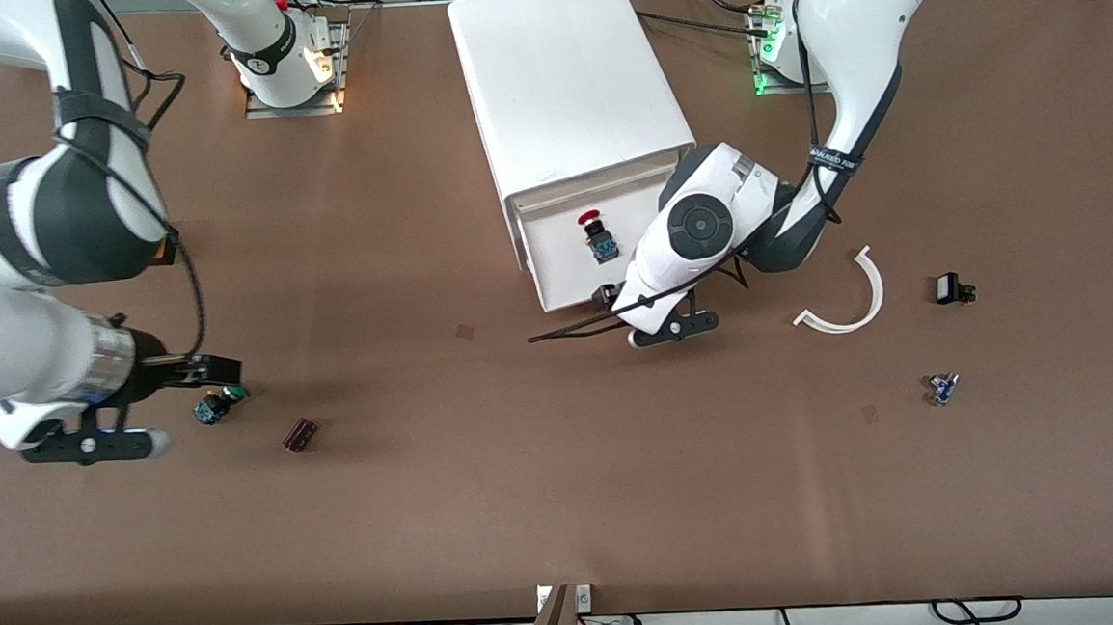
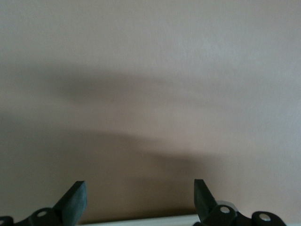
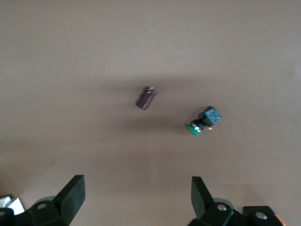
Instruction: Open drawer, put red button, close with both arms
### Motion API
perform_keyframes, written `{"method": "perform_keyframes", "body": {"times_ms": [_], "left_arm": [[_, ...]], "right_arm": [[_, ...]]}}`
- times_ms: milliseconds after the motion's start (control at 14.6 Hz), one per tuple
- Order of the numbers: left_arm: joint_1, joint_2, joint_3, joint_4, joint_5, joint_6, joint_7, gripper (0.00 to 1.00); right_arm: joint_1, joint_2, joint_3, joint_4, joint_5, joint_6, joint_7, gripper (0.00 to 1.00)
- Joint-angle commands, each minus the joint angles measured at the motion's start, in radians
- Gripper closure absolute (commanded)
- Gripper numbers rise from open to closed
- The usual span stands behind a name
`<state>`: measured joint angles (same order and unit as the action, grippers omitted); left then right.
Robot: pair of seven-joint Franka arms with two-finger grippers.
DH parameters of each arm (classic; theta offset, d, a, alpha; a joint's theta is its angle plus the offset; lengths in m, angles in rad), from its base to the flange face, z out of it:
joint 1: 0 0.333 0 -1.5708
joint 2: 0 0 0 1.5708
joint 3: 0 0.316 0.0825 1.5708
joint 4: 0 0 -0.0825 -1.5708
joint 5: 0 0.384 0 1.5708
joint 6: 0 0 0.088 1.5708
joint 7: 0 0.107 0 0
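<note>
The red button lies in the open drawer of the white cabinet, its long axis running from the red cap at 11 o'clock to the blue body at 5 o'clock in the front view. The left gripper hangs over the table just beside the drawer's front — fingers wide apart, holding nothing. The right gripper hovers near the green button — fingers spread, empty.
</note>
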<state>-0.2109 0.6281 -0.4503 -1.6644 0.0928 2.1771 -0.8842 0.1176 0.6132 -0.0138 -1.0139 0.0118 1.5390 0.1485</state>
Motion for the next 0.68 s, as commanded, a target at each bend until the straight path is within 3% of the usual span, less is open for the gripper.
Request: {"method": "perform_keyframes", "body": {"times_ms": [0, 205, 616], "left_arm": [[-0.004, -0.01, -0.059, -0.031, 0.012, -0.08, -0.036, 0.0], [0.014, -0.01, -0.128, -0.028, -0.022, -0.181, -0.036, 0.0], [-0.015, -0.008, -0.133, -0.031, -0.065, -0.24, -0.038, 0.0]], "right_arm": [[-0.032, -0.053, 0.018, -0.034, -0.013, -0.014, -0.015, 0.0], [-0.052, -0.085, 0.009, -0.034, -0.01, -0.056, -0.033, 0.0], [-0.133, -0.308, 0.008, -0.274, -0.013, 0.0, -0.107, 0.0]]}}
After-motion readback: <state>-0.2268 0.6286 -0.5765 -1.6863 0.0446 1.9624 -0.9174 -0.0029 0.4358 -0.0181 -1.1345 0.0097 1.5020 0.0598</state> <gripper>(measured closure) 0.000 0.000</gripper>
